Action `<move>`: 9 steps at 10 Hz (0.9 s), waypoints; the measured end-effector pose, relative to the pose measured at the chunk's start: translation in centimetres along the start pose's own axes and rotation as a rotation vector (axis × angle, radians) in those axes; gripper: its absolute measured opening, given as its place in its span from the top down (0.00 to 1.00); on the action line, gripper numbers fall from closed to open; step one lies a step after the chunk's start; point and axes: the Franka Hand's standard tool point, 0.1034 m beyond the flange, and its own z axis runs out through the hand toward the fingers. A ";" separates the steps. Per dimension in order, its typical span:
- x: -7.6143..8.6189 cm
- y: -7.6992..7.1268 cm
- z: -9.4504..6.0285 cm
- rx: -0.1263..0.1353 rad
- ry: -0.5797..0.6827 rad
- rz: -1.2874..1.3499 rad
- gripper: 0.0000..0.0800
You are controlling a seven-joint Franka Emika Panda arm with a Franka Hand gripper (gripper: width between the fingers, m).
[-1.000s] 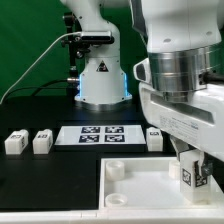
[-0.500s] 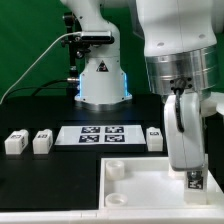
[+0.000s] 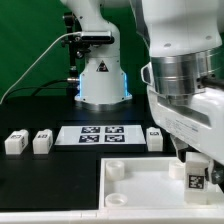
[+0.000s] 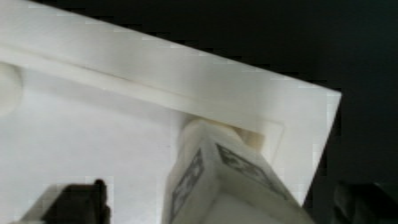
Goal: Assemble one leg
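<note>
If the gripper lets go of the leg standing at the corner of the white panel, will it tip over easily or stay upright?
The leg is taller than wide, so a sideways push could probably tip it. Its foot appears to sit at a corner socket of the panel, which may steady it. It looks rigid with flat faces, so it likely would not roll or bend.

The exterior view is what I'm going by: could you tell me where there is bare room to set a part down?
The dark table is bare in front of the two loose legs, left of the panel. The panel's middle is also open, between its corner sockets. It is crowded at the panel's right corner, where the gripper and a leg stand, and along the marker board.
</note>
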 end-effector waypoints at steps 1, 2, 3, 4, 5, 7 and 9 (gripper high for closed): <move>0.1 0.0 0.0 0.000 0.001 -0.114 0.19; 0.2 0.0 0.0 0.000 0.001 -0.228 0.19; 0.2 0.1 0.0 0.000 0.001 -0.318 0.19; 0.2 0.1 0.0 0.000 0.001 -0.374 0.19; 0.3 0.0 -0.1 -0.030 0.011 -0.590 0.19; -0.2 -0.6 -0.2 -0.046 0.037 -0.792 0.19; 0.0 -0.5 -0.2 -0.046 0.037 -0.782 0.20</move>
